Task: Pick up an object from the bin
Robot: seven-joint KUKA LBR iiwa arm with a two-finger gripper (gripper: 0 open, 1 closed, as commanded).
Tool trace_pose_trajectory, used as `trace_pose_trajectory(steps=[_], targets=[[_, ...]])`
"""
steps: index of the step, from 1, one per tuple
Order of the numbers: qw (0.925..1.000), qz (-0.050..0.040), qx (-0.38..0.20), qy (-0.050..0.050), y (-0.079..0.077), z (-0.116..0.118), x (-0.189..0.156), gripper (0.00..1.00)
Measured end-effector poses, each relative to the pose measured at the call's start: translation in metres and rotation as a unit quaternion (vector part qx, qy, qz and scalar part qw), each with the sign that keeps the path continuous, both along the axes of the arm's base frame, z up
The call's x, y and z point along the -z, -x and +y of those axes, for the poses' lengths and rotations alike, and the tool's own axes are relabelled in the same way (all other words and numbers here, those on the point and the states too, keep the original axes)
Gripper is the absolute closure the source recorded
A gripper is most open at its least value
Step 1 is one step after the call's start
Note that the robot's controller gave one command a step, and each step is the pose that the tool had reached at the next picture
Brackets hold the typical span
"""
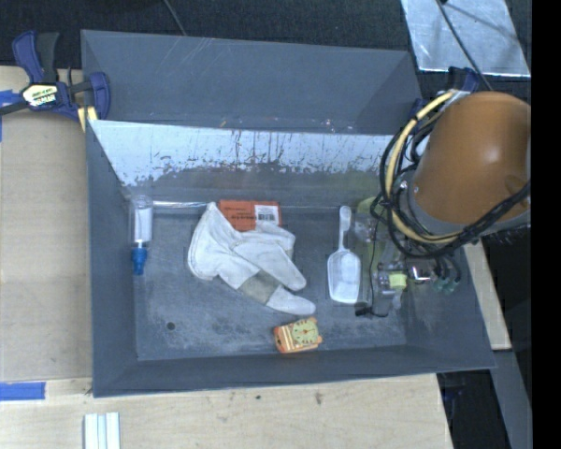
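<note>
Under the orange cover (472, 162), hung with gripper (376, 296) just beside the scoop (344, 271), grip unreadable; likely risked shoving it toward the cloth (248, 255), not catching it.

Contents of the grey bin (262, 82), by count: five loose items, one of each kind
- white crumpled cloth (248, 255): 1
- orange packet (250, 214) with a white label: 1
- clear plastic scoop (344, 267): 1
- clear tube (141, 237) with a blue end: 1
- small orange-and-yellow block (296, 336): 1
</note>
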State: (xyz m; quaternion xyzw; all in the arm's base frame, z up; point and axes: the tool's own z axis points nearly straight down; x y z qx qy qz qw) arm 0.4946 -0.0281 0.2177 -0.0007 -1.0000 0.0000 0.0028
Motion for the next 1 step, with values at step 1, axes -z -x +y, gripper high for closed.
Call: trace_pose_trajectory(steps=[1], targets=[[1.0000,-0.0044,0.000,0.000,-0.0015,0.0000,-0.0045,0.00]])
